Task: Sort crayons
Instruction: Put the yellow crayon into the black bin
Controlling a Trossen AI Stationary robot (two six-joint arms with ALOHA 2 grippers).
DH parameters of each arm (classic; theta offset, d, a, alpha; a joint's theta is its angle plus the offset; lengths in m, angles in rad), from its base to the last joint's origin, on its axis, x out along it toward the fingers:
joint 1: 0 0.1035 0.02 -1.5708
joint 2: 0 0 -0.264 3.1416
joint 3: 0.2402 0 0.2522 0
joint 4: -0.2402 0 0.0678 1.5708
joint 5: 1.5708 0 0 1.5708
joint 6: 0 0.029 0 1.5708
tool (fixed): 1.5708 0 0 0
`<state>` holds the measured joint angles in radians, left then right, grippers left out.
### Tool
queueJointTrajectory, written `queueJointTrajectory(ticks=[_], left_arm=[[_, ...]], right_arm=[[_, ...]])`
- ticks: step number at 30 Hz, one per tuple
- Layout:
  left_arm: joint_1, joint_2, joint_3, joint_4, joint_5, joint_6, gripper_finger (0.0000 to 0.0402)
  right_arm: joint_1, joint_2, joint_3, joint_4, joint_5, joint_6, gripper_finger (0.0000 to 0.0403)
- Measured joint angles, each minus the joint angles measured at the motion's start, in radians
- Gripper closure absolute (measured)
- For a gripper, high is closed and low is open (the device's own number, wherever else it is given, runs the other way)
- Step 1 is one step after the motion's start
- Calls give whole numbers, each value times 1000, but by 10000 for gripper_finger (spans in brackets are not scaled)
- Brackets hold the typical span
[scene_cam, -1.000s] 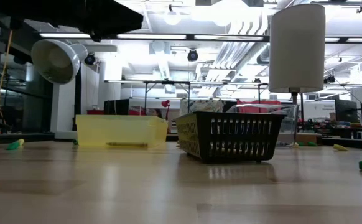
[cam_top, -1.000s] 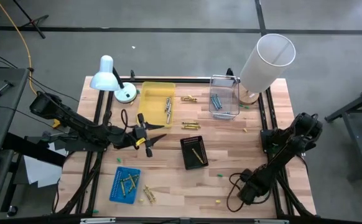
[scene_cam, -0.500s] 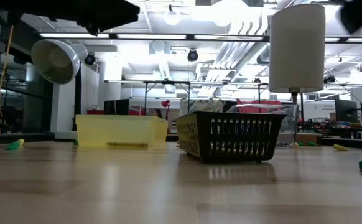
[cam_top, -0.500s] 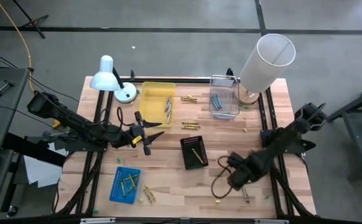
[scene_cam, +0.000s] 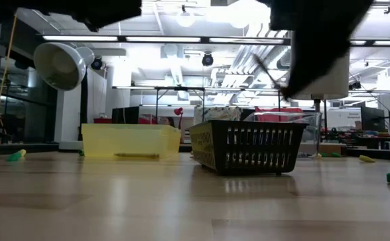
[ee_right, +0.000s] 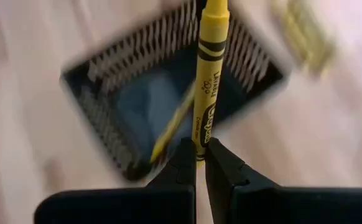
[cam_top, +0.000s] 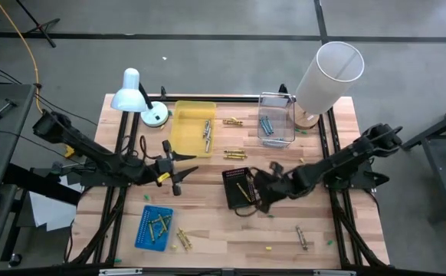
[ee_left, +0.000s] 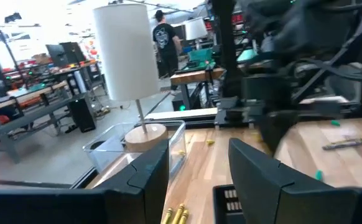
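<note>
I have a yellow crayon (ee_right: 208, 74) pinched upright in my right gripper (ee_right: 199, 163), poised above the black basket (cam_top: 238, 186) near its right rim; another yellow crayon (ee_right: 171, 123) lies inside. My left gripper (cam_top: 178, 165) hangs part open and empty over bare worktop (cam_top: 223, 230) left of the basket.

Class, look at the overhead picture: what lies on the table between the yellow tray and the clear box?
A small cluster of yellow crayons lies on the bare wood between the yellow tray and the clear box, seen in the high view.
</note>
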<state>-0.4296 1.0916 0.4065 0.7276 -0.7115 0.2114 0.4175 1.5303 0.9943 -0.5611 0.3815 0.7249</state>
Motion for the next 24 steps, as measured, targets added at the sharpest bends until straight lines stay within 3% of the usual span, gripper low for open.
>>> queueJointTrajectory(ticks=[5,8,12,18,24], left_arm=[[-56,-88,0,-26,2,-26,247],[-80,-119,0,-61,33,-43,247],[-92,-126,0,-68,58,-43,247],[-92,-125,0,-93,57,-44,247],[-92,-125,0,-96,57,-61,247]], right_arm=[[-71,0,-38,253,141,-288,402],[-116,0,-71,472,132,-459,402],[-175,-1,-130,756,22,-632,402],[-232,-1,-234,995,-51,-699,402],[-228,-1,-321,1010,-129,-588,402]])
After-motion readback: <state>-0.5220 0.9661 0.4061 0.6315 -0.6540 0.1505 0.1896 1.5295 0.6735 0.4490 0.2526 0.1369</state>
